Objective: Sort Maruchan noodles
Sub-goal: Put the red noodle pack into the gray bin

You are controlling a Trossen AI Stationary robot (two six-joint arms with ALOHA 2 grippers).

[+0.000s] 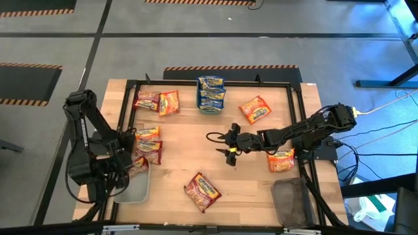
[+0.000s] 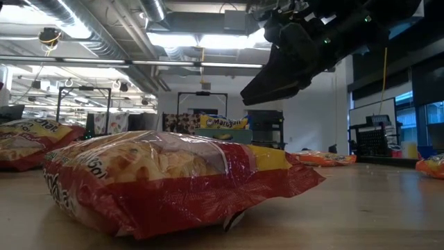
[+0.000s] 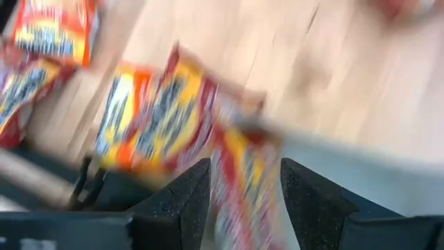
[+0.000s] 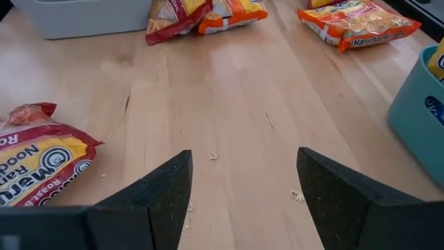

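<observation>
The Maruchan noodles are seen scattered over the wooden worktop (image 1: pixel 196 150). Blue-and-yellow packets (image 1: pixel 211 93) are stacked in a teal tray (image 1: pixel 209 108) at the far middle edge. Two packets, a red-pink packet (image 1: pixel 147 100) and an orange one (image 1: pixel 169 102), lie side by side at the far left corner, and another orange packet (image 1: pixel 255 109) lies to the right of the teal tray. A cluster of packets (image 1: pixel 147 145) is gathered at the left edge, where one packet (image 1: pixel 138 167) overlaps the rim of a grey tray (image 1: pixel 134 188) at the near left corner. A single red-pink packet (image 1: pixel 202 190) lies flat near the front middle, well apart from the rest, and fills the foreground of the low view. One more orange packet (image 1: pixel 281 159) lies at the right side, partly under the right arm, with a dark tray (image 1: pixel 292 202) at the near right corner. The left hand (image 3: pixel 239 191) is held over the left cluster with its fingers parted to a middling gap; a packet is seen between and beyond them, but whether it is gripped cannot be told. The right hand (image 1: pixel 230 144) is held above bare wood at the middle of the worktop, its fingers spread wide with nothing between them.
</observation>
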